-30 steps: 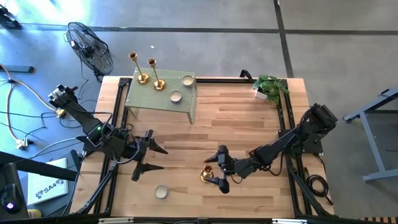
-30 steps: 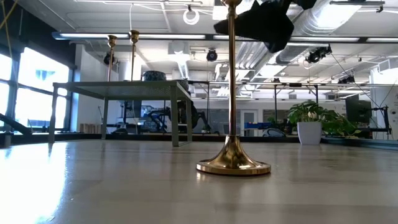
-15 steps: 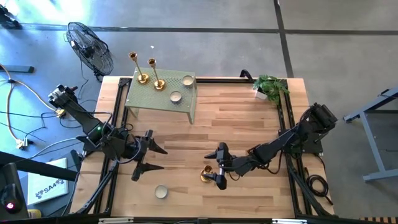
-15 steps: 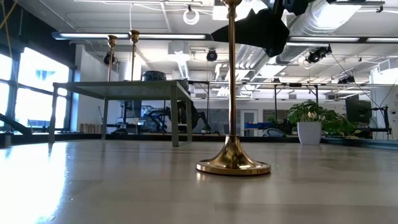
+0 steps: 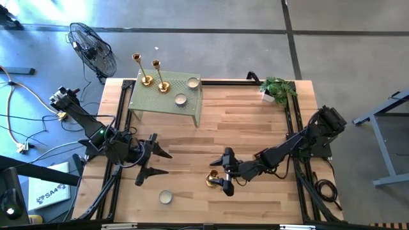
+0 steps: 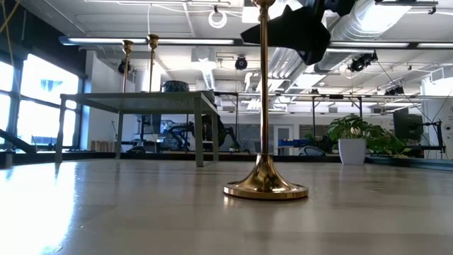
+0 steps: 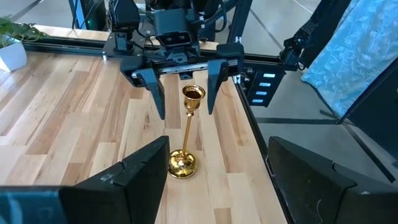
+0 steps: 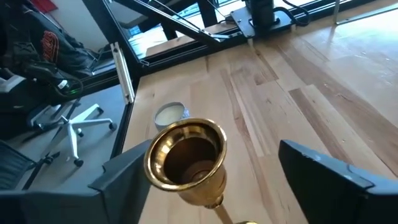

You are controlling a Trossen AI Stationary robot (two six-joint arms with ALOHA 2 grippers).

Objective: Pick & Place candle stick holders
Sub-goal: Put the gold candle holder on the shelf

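Left tool [image 5: 148, 167] idles open and empty at the desk's [image 5: 255, 121] left side. Further right, the brass candlestick [image 5: 211, 179] stands upright near the front edge, stem vertical. Right tool [image 5: 225, 171], nearer arm, brackets the stem's top, fingers spread, not gripping; candlestick lies directly between them.

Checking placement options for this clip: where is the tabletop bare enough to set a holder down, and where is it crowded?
Bare wood runs from the green stand across to the potted plant, and down the middle between the left gripper and right gripper. Crowded: the stand top, carrying two candlesticks and two small tins, and the front edge by the third candlestick and another tin.
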